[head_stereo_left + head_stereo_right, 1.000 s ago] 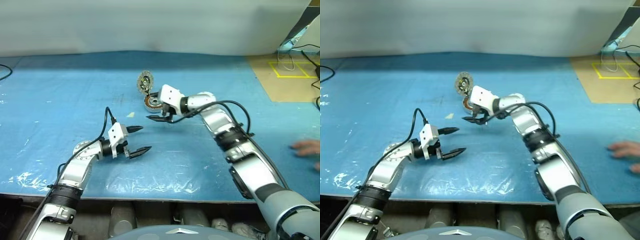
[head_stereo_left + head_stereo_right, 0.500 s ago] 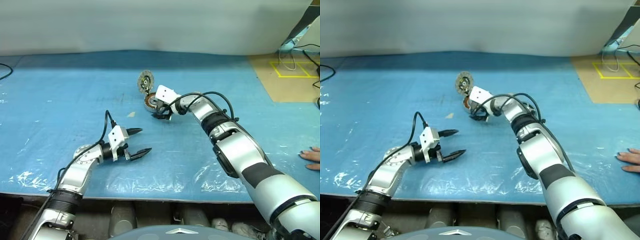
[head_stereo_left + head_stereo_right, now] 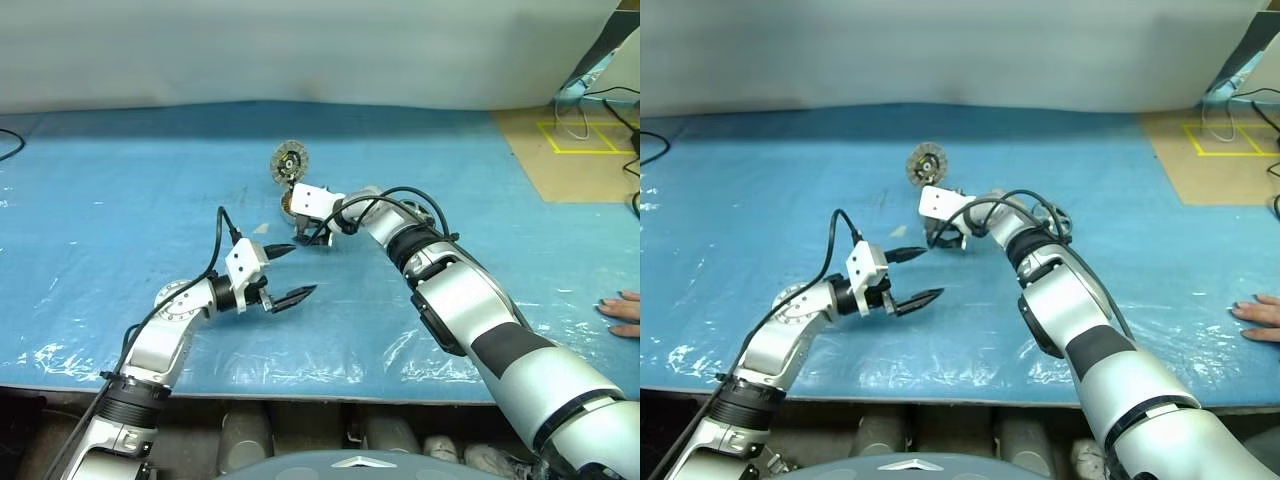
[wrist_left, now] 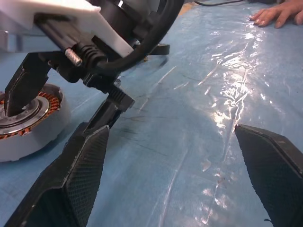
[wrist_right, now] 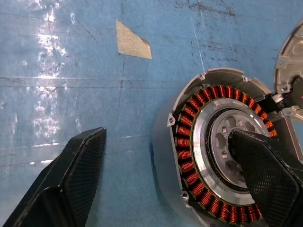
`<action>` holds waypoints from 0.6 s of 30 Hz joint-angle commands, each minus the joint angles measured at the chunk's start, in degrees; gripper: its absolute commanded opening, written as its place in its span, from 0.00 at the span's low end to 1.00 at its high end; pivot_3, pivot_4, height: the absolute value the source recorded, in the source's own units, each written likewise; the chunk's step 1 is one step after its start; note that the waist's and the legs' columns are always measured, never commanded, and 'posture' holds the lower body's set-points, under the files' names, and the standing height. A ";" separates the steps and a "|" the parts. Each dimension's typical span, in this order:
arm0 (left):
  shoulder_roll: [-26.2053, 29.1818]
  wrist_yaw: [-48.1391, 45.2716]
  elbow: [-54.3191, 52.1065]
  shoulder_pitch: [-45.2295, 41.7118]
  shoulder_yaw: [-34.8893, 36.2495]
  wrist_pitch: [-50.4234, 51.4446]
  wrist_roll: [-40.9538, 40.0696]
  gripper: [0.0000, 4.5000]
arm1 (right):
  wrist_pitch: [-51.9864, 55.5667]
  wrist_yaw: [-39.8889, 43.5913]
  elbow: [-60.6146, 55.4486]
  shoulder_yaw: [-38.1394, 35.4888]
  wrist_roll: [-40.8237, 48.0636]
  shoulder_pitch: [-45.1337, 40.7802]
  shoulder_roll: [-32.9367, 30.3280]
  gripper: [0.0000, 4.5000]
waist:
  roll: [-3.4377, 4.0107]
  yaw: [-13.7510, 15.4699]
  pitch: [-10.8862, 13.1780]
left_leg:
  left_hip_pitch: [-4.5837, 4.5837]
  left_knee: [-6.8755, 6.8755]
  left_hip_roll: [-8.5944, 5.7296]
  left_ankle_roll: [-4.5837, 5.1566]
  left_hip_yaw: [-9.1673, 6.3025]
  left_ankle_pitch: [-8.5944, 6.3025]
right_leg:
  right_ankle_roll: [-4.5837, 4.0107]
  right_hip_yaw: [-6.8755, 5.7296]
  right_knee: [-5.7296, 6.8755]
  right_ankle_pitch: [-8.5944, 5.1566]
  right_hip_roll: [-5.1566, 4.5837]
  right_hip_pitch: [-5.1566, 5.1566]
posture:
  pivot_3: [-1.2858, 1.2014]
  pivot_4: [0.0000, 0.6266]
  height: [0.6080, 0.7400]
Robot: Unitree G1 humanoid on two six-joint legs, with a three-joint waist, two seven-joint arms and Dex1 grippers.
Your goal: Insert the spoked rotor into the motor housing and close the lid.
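Reaching lower since earlier, the right tool (image 5: pixel 161 179) hangs wide over the round silver copper-wound motor housing (image 5: pixel 222 146), partly hiding it. Left tool (image 3: pixel 288 272) gapes wide above the blue plastic-covered worktop (image 3: pixel 120 200); the toothed silver lid (image 3: pixel 290 160) stands upright.

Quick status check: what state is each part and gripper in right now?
Round silver motor housing with copper windings: open, lying flat on blue mat.
Round silver-grey metal lid: swung up, standing at housing's far rim.
Left gripper: open, empty.
Right gripper: open, empty, one finger over housing.
Person's hand: resting on mat.

Upright lid (image 3: pixel 291 161) stands behind the motor housing (image 5: pixel 222 146); blue mat (image 3: pixel 120 200) around lies bare.
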 commanded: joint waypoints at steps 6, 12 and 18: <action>-0.72 1.27 -3.31 -0.15 -1.01 0.88 -0.37 1.00 | 2.52 4.69 -0.10 1.54 -2.57 0.22 -1.84 0.65 | 0.01 0.28 0.00 | 0.02 0.02 0.01 0.02 0.00 -0.01 | 0.00 0.00 0.04 0.00 -0.12 0.02 | 0.52 0.24 1.00; -0.97 2.12 -4.36 -0.55 -1.35 2.04 -0.36 1.00 | 3.23 10.74 -5.42 0.75 -1.28 2.80 -4.38 0.47 | 0.01 0.23 0.00 | 0.08 0.02 0.01 0.03 0.00 -0.01 | 0.00 -0.01 0.06 0.00 -0.13 0.06 | 0.52 0.24 1.00; -2.17 3.26 -5.20 -1.88 -2.20 3.65 -0.44 1.00 | 10.06 20.01 -25.84 -0.14 1.20 12.43 -11.80 0.47 | -0.01 0.71 -0.01 | 0.01 0.04 -0.01 0.08 -0.02 0.00 | 0.00 -0.01 0.02 0.00 -0.16 0.07 | 0.52 0.24 1.00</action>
